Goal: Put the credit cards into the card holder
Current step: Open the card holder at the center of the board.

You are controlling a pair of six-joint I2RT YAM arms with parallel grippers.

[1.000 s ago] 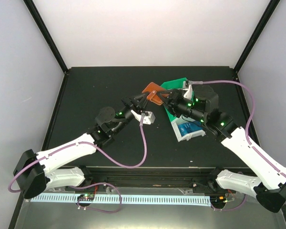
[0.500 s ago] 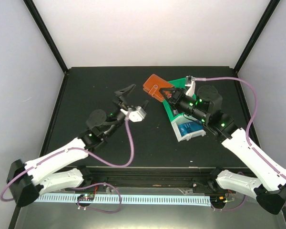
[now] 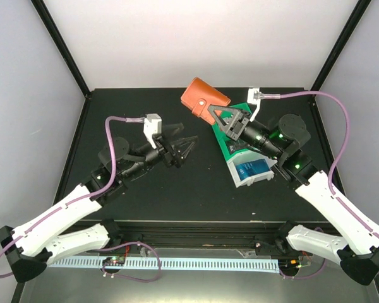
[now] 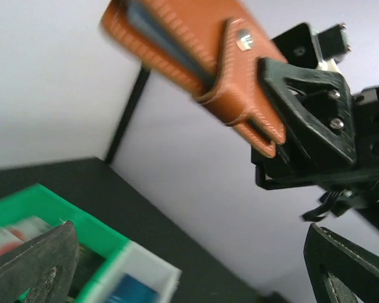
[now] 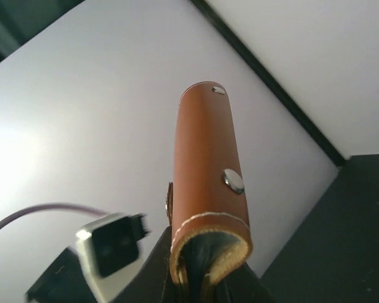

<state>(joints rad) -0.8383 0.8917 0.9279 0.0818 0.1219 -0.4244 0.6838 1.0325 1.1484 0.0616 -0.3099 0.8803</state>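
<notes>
The brown leather card holder (image 3: 204, 100) hangs in the air over the back of the table, folded, with my right gripper (image 3: 222, 117) shut on its lower end. Seen from the right wrist, the card holder (image 5: 207, 164) rises straight up out of the jaws. From the left wrist the card holder (image 4: 189, 57) shows a dark blue edge in its fold. My left gripper (image 3: 187, 149) stands open and empty to the left of it, apart from it. A blue credit card (image 3: 252, 169) lies in the tray; a red-and-white credit card (image 4: 12, 237) shows there too.
The green-and-white divided tray (image 3: 235, 177) sits on the black table under my right arm, right of centre. The left arm's purple cable (image 3: 117, 142) loops above its wrist. Black frame posts stand at the back corners.
My left gripper opened, let go of the card holder and drew back to the left. The right gripper shut on the card holder and raised it toward the back.
</notes>
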